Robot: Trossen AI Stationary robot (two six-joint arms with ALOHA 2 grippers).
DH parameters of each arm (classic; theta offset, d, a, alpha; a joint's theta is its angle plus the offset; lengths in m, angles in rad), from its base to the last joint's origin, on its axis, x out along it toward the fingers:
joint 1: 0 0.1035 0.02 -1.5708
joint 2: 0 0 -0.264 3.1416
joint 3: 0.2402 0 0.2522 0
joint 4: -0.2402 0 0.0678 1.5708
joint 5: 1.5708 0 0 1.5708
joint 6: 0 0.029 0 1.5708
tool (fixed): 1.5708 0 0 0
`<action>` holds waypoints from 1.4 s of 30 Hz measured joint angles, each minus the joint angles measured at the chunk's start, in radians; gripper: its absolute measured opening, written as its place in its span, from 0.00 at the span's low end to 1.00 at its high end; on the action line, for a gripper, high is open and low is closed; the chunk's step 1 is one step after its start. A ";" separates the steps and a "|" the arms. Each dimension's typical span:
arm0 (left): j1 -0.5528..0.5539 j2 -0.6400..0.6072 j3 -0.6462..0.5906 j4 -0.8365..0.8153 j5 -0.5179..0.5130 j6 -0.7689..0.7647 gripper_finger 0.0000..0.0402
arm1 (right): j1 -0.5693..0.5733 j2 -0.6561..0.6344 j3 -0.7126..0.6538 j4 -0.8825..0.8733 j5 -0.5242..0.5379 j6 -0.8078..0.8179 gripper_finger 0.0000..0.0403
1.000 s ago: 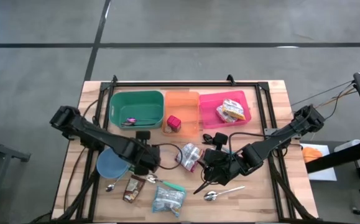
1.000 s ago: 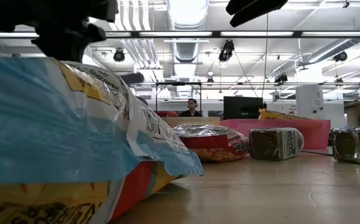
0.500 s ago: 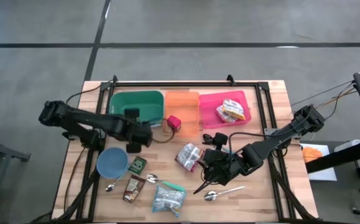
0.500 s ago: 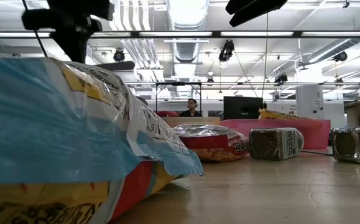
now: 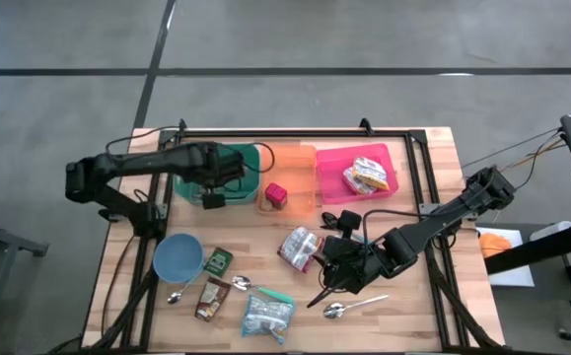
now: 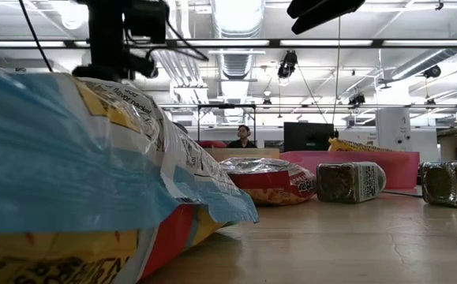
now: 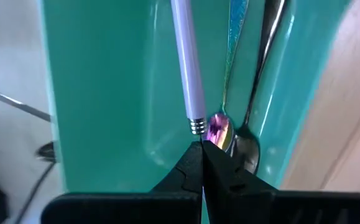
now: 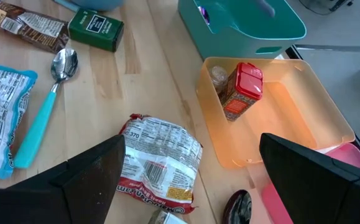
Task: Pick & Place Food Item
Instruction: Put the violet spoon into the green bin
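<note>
My left gripper (image 5: 212, 193) (image 7: 201, 163) is shut with a lavender-handled utensil between its fingers. It hangs over the near side of the green bin (image 5: 216, 168) (image 7: 105, 93), pointing down at an iridescent spoon (image 7: 218, 130) and a dark metal spoon lying in it. My right gripper (image 5: 326, 268) (image 8: 192, 149) stands wide open above the table's middle, aimed at a red and silver snack bag (image 5: 300, 247) (image 8: 161, 158) lying flat on the wood. A red-capped jar (image 5: 275, 195) (image 8: 239, 90) stands in the orange bin (image 5: 290, 158).
A yellow snack bag (image 5: 366, 176) lies in the pink bin (image 5: 389, 192). Near the front edge are a blue bowl (image 5: 178, 258), a green packet (image 5: 216, 261), a brown bar wrapper (image 5: 206, 299), a white and blue bag (image 5: 265, 314) and three spoons (image 5: 344, 308).
My left gripper has swung from beside the blue bowl toward the table's far edge and now stands over the green bin, rolled a little and shut throughout. The green packet, which the arm hid before, shows again. Nothing on the table has moved.
</note>
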State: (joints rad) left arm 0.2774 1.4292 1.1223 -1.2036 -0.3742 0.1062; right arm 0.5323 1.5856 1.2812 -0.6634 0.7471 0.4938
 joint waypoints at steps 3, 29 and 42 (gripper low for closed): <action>0.021 0.000 -0.068 0.067 0.034 0.035 0.00 | 0.000 0.000 0.000 -0.001 0.000 0.000 0.91; 0.023 0.002 -0.279 0.330 0.215 0.103 0.00 | 0.000 0.000 0.002 0.027 0.000 -0.052 0.91; 0.025 0.018 -0.279 0.359 0.228 0.047 0.00 | -0.001 0.000 0.002 0.030 0.000 -0.053 0.91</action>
State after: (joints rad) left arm 0.3019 1.4474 0.8433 -0.8448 -0.1463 0.1537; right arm 0.5316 1.5858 1.2827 -0.6330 0.7475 0.4412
